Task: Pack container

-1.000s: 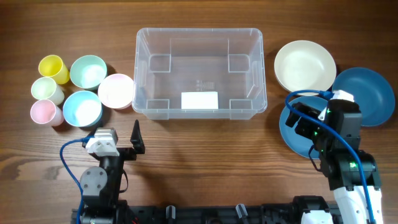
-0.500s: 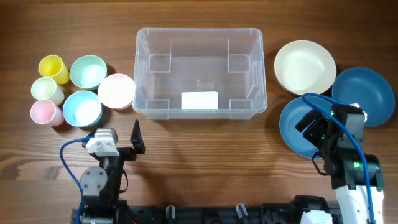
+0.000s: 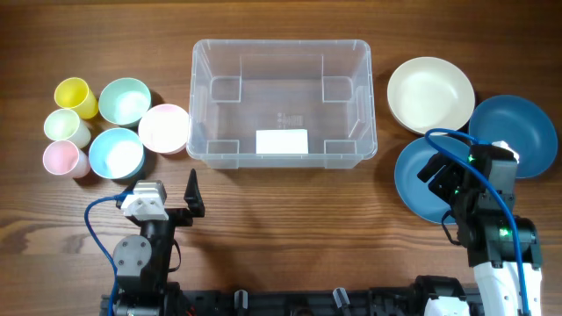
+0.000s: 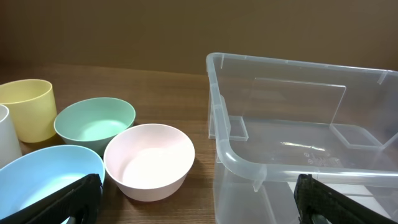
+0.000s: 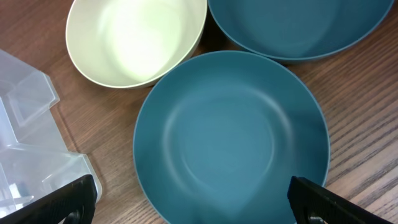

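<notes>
Overhead view, and the container (image 3: 281,101) sits upright in the middle of the tabletop (image 3: 281,219), one long side facing the arms. Its white label (image 3: 281,141) shows on the base, close to that robot-side wall.

Off the container's left side the small pieces are bunched together. A pink bowl (image 3: 164,128) is just beside the container's wall, with a mint bowl (image 3: 124,101) and a light blue bowl (image 3: 116,153) beyond it. Farthest from the container comes a column of three cups: a yellow cup (image 3: 75,96), a pale cup (image 3: 66,128) and a pink cup (image 3: 61,158).

Off the container's right side, a cream bowl (image 3: 431,94) lies nearest. The far blue plate (image 3: 518,132) is further out, and the near blue plate (image 3: 413,189) sits on the robot's side of the container's right corner.

Now the left tool (image 4: 198,199): it hangs well above the table in front of the container's near left corner, jaws spread as wide as they go, gripping nothing. Its wrist view takes in the pink bowl and that rounded corner.

Over to the right tool (image 5: 193,198): it hovers above the near blue plate, right of the container, jaws likewise fully apart and holding nothing. In the right wrist view the cream bowl's rim lies close against that plate; whether they touch, I cannot tell.
</notes>
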Controlling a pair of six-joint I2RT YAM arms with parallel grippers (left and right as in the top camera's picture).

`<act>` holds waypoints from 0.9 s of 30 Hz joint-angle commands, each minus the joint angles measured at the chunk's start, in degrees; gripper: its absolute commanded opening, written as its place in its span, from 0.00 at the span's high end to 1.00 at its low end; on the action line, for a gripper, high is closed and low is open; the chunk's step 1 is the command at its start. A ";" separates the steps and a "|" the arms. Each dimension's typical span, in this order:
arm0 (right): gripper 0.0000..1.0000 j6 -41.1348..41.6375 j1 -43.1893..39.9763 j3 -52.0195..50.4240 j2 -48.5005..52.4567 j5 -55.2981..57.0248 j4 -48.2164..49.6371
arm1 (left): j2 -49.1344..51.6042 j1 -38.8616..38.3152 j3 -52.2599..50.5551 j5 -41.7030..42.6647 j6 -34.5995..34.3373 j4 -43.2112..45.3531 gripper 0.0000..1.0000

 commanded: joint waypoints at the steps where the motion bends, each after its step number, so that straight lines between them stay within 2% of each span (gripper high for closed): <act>1: 0.00 -0.48 -0.22 1.09 0.50 0.13 0.26 | 0.11 -0.37 -0.39 -0.52 0.87 0.35 0.00; 7: 0.00 -0.44 -0.22 1.09 2.36 0.13 0.26 | 0.11 -0.37 1.62 1.18 0.57 0.17 0.00; 11: 0.00 -0.48 -0.22 1.09 4.07 0.13 0.26 | 1.92 -0.35 7.04 -3.41 -5.77 -2.62 0.00; 16: 0.00 -0.46 -0.22 1.09 6.60 0.13 0.28 | 12.83 -0.37 17.62 -3.93 -7.32 -6.23 0.00; 21: 0.00 -0.46 -0.22 1.09 9.90 0.13 0.31 | 36.09 -0.35 40.52 -3.21 -7.19 -14.91 0.00; 27: 0.00 -0.46 -0.22 1.09 13.53 0.13 0.35 | 57.66 -0.37 71.41 5.05 -6.88 -35.34 0.00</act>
